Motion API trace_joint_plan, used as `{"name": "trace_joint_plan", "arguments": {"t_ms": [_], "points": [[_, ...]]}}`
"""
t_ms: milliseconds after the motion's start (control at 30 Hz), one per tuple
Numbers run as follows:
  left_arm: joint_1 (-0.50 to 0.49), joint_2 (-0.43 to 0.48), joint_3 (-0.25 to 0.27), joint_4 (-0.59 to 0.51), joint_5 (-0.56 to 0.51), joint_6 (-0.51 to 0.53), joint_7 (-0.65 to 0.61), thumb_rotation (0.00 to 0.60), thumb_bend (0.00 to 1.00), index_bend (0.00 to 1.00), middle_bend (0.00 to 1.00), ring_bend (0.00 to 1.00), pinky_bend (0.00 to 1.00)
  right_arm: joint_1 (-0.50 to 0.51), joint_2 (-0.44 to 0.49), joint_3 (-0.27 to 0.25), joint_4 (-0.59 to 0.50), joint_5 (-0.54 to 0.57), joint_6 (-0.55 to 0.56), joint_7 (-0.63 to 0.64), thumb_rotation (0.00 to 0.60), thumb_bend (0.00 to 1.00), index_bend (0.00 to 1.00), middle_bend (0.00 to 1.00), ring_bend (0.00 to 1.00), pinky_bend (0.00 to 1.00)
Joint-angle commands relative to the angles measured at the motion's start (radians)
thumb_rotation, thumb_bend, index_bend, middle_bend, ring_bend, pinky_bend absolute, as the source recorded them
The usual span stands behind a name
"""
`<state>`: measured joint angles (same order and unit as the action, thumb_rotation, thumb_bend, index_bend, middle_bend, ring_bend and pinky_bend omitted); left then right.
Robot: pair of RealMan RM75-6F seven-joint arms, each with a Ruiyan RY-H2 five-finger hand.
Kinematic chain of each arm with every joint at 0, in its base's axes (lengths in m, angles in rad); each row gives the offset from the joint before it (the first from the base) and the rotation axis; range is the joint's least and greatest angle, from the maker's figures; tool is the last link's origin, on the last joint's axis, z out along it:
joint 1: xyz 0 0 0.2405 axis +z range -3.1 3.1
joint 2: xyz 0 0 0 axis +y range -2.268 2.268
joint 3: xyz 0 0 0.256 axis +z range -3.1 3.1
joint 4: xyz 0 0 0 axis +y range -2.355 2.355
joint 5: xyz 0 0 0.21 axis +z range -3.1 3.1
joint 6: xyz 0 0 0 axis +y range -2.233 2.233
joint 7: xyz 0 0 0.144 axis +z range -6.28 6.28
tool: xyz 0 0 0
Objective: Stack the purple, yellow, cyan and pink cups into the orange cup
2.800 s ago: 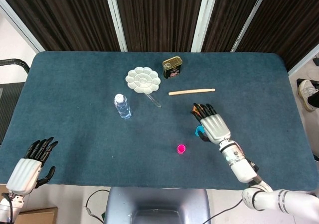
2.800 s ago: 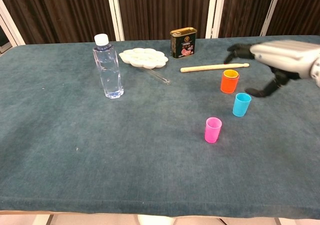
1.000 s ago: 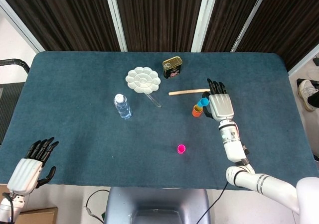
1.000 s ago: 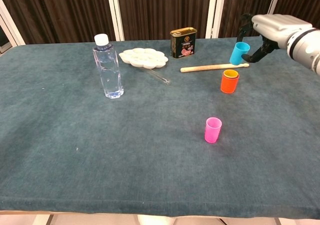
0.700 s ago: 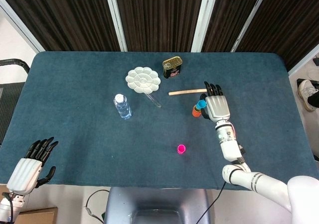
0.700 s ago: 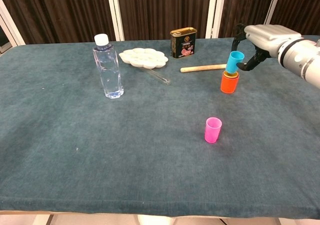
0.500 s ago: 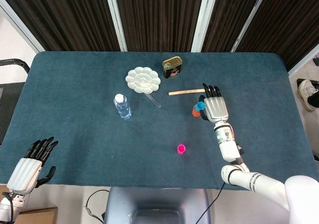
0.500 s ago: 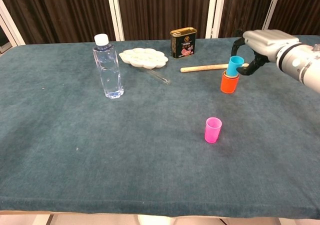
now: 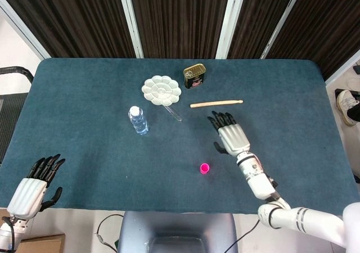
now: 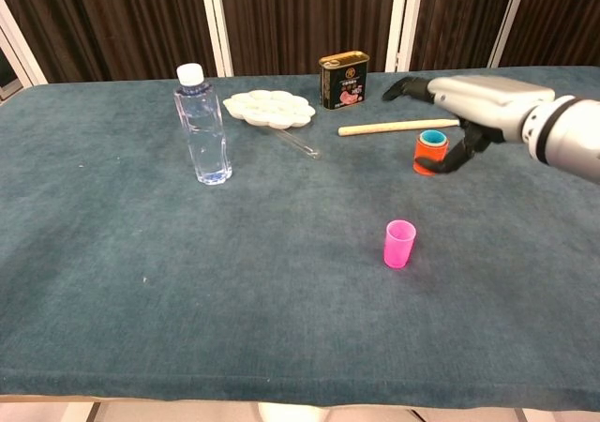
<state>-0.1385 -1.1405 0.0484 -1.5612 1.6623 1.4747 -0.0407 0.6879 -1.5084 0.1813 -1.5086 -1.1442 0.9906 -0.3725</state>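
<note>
The orange cup [image 10: 428, 157] stands upright on the blue cloth with the cyan cup [image 10: 432, 139] nested in it, only the cyan rim showing. Any cups under the cyan one are hidden. My right hand [image 10: 466, 100] hovers flat just above and beside this stack, fingers spread and holding nothing, its thumb curling down by the cup's right side. From the head view the right hand [image 9: 229, 136] covers the stack. The pink cup [image 10: 400, 243] [image 9: 205, 168] stands alone, nearer the front edge. My left hand [image 9: 32, 190] rests open at the near left corner.
A water bottle [image 10: 202, 127] stands at the left. A white palette [image 10: 268, 109], a tin can [image 10: 343, 80], a wooden stick [image 10: 398, 127] and a clear tube [image 10: 295, 143] lie behind the cups. The table's front edge [image 9: 169, 211] runs some way below the pink cup.
My right hand lowered the cyan cup into the orange cup, let it go, and shifted left and nearer over the stack with fingers spread. The left hand stayed put.
</note>
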Motion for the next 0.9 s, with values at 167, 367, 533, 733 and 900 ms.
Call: {"name": "trace_joint_plan", "arguments": {"t_ms": [167,367,533,733,900], "points": [[0.004,0.002,0.005,-0.004,0.01,0.009,0.002,0.6,0.46,0.0,0.0,0.0,0.07,-0.055,0.094,-0.162,-0.176,-0.169,-0.019,0.013,0.6,0.49,0.27,0.0,0.0,0.0],[0.008,0.007,0.007,-0.003,0.017,0.019,-0.012,0.6,0.46,0.0,0.0,0.0,0.07,-0.054,0.031,-0.163,-0.112,-0.135,-0.026,-0.045,0.6,0.49,0.32,0.0,0.0,0.0],[0.009,0.01,0.006,-0.005,0.015,0.021,-0.018,0.6,0.46,0.0,0.0,0.0,0.07,-0.052,0.001,-0.157,-0.076,-0.117,-0.028,-0.07,0.6,0.49,0.39,0.0,0.0,0.0],[0.009,0.012,0.007,-0.001,0.017,0.022,-0.024,0.6,0.46,0.0,0.0,0.0,0.07,-0.05,-0.033,-0.144,-0.045,-0.1,-0.026,-0.08,0.6,0.49,0.45,0.0,0.0,0.0],[0.011,0.012,0.007,0.0,0.018,0.026,-0.027,0.6,0.46,0.0,0.0,0.0,0.07,-0.047,-0.058,-0.13,-0.024,-0.078,-0.026,-0.091,0.6,0.49,0.53,0.02,0.0,0.0]]}}
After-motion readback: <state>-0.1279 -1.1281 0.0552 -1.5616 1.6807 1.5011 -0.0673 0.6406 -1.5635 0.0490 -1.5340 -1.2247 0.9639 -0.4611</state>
